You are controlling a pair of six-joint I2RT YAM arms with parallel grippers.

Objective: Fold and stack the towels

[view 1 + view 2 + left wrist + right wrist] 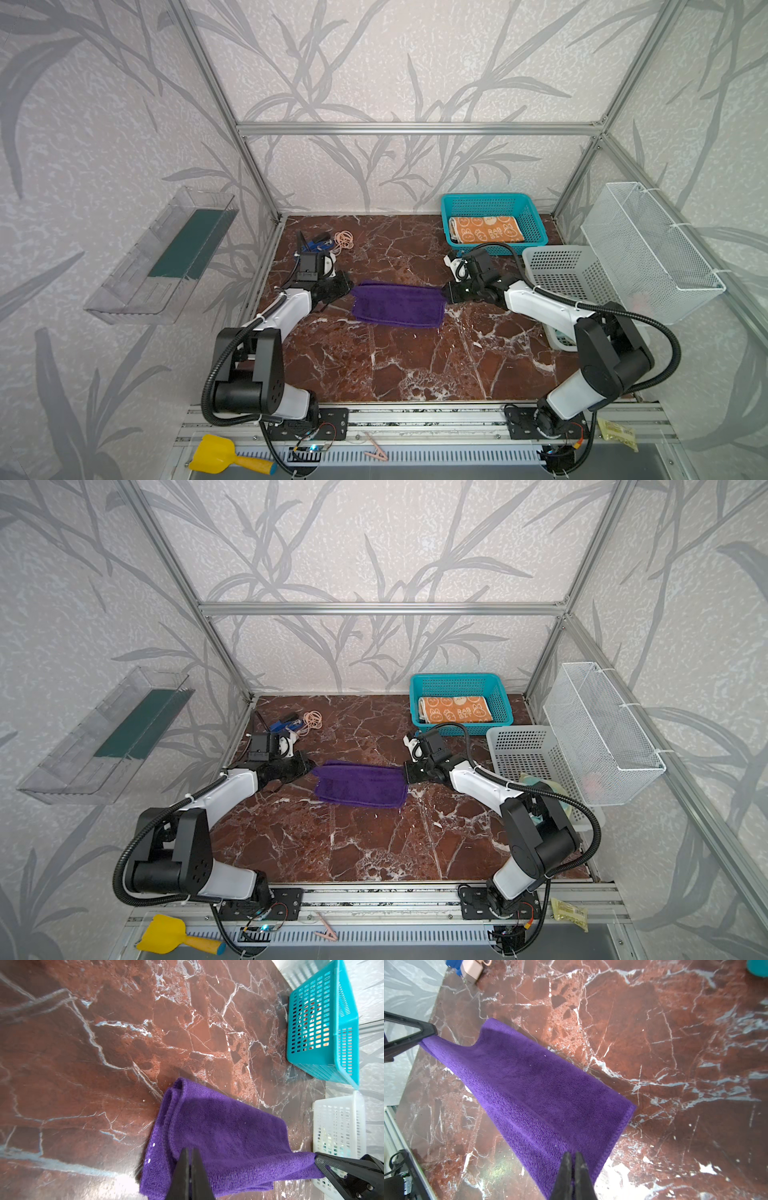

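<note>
Pinching the purple towel (397,305) at opposite ends with the left tool (350,291) and right tool (445,293), both clamped tight on cloth, over the counter (415,365). Seemingly mid-fold, next laying it down flat on the counter.

Red-brown marble tabletop (415,361). Teal slotted basket (484,198), far right corner. White slotted basket (557,270) just beside it. Wire mesh basket (648,253), right wall. Clear bin (158,257), left wall. Tan coiled cord with a plug, far left. Yellow scoop (216,451) and clothespin (376,452), front rail.

surface: marble table (415,365) | on it: purple towel (395,307), teal basket (536,224), white basket (557,270), coiled cord (344,240)
</note>
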